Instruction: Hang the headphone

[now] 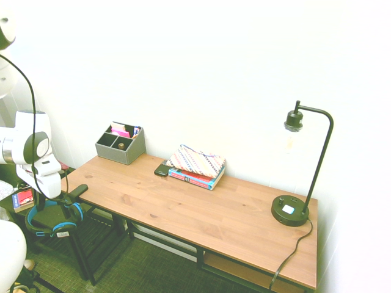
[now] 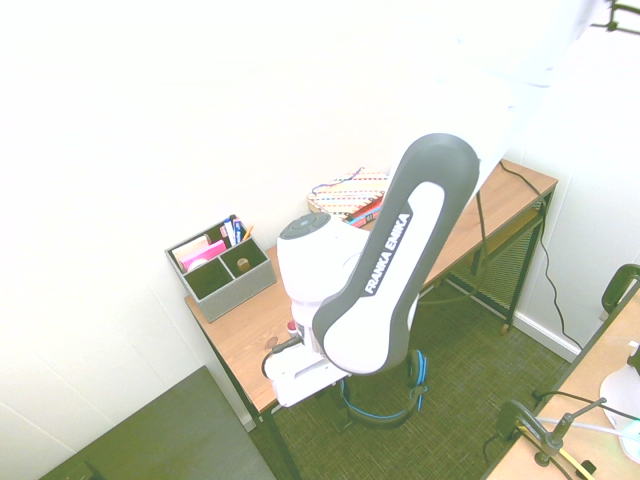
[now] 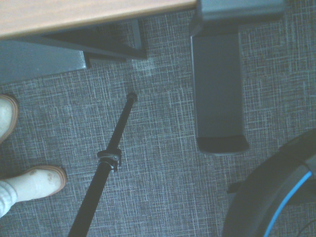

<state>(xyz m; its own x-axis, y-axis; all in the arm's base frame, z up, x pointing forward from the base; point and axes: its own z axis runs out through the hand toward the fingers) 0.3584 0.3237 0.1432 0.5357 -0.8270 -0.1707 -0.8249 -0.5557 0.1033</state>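
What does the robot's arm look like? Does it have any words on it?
The arm is chunky and rounded, with glossy white shells and grey panels along the sides and joints. White letters spelling FRANKA EMIKA run down its grey panel in the second exterior view. In the first exterior view a thin black cable loops over the white-and-grey wrist. The pincer itself is white, with dark fingers.

the organizer (image 1: pixel 120 145) sits at the desk's (image 1: pixel 201 213) back corner on the arm's side. the books (image 1: pixel 197 165) lie along the back edge near the middle, a small case (image 1: pixel 162 170) touching them on the organizer's side. the lamp (image 1: pixel 299 177) stands by the far end. the headphone (image 1: pixel 54 218) hangs from the gripper by the organizer's end of the desk, below the desktop.
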